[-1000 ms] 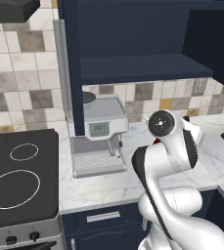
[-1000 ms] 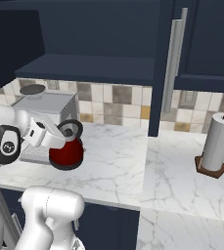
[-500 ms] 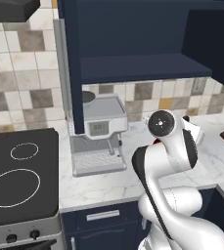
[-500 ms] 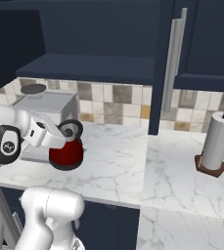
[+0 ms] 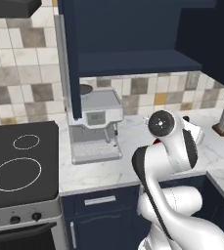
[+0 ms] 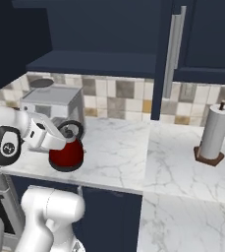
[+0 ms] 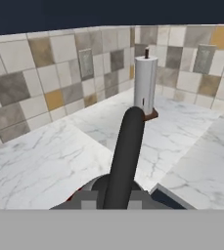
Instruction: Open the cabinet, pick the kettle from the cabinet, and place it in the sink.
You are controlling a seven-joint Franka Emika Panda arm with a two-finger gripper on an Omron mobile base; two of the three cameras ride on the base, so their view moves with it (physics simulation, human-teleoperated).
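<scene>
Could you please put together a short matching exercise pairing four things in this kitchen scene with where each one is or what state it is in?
Things:
1. small red rounded kettle
2. dark navy wall cabinet
3. white paper towel roll on a brown base
4. grey boxy coffee machine

Places or states:
A. standing upright on the marble counter near the tiled wall
B. held by its dark arched handle in the shut gripper, above the counter
C. door open, shelf bare
D. on the counter beside the black cooktop, under the open shelf

Pairs: 1-B, 2-C, 3-A, 4-D
</scene>
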